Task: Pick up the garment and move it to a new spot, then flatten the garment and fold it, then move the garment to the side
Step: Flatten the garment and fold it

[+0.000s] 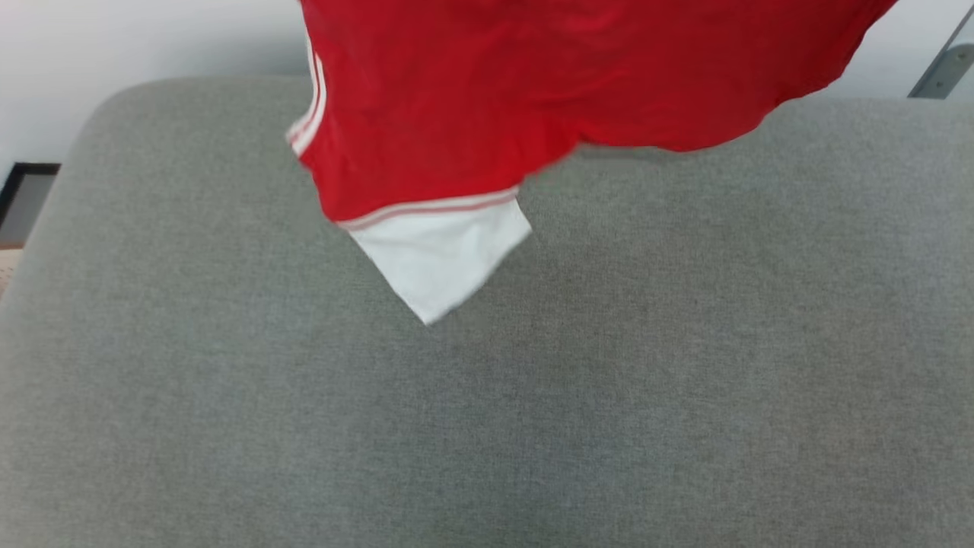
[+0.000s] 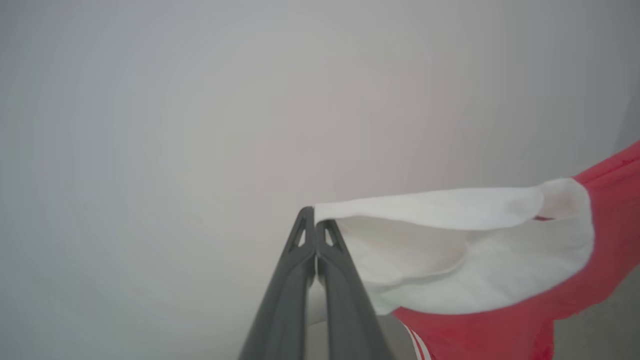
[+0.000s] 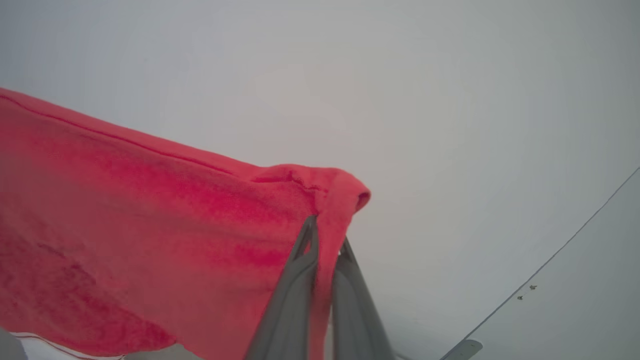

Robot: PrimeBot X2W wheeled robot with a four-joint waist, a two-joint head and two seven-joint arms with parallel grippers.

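We hold the garment (image 1: 487, 99) above the grey cushion (image 1: 487, 426): left gripper (image 2: 315, 220) jaws pinch its white sleeve edge, right gripper (image 3: 327, 235) jaws clamp red fabric. The shallow sleeve pinch may slip, dropping that side.

We are in a plain indoor room, perhaps a living space or a staged test room; we cannot tell which. A wide grey upholstered cushion (image 1: 487, 396) with rounded far corners lies before a bare white wall (image 1: 114, 46). A dark frame (image 1: 30, 169) shows past its far left corner, and a grey metal bracket (image 1: 943, 72) past its far right.
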